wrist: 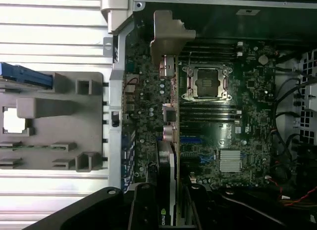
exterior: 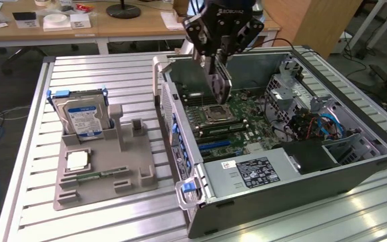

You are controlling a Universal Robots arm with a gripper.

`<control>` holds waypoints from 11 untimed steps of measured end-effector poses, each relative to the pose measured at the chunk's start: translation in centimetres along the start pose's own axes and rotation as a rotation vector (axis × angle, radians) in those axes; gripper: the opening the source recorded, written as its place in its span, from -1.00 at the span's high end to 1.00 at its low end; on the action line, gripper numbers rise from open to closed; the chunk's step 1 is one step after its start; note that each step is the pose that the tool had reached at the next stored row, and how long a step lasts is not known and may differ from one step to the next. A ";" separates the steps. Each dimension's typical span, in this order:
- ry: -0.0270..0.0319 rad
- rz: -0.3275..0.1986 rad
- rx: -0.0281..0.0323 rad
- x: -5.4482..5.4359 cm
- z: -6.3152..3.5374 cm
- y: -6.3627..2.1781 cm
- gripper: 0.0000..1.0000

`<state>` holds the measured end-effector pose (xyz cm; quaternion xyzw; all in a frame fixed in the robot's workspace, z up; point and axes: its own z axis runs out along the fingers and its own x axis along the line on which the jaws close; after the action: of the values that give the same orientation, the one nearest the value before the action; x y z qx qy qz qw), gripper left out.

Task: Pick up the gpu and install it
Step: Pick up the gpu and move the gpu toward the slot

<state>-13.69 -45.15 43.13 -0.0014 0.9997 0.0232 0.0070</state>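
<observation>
Exterior view: jaws clamped on gpu (exterior: 220, 83), upright above CPU socket (exterior: 215, 114) inside open PC case (exterior: 281, 187), cables (exterior: 316, 126) nearby.

The end effector (exterior: 215, 54) is carried pointing straight down from the wrist, high in the exterior view. Its black fingers (exterior: 242, 34) are closed from both sides on the upper edge of the gpu (exterior: 220, 85), which is held on edge and hangs below them. In the wrist view, the end effector (wrist: 168, 212) is seen clamped against the two faces of the gpu (wrist: 168, 175).
</observation>
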 end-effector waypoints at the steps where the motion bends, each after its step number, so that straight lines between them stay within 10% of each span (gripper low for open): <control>1: 0.0001 0.000 0.0000 -0.4 0.01 0.01 0.46; 11: 0.0000 0.000 0.0001 -5.0 0.08 0.04 0.46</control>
<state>-8.69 -45.09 43.11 -0.0014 0.9997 0.0231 0.0070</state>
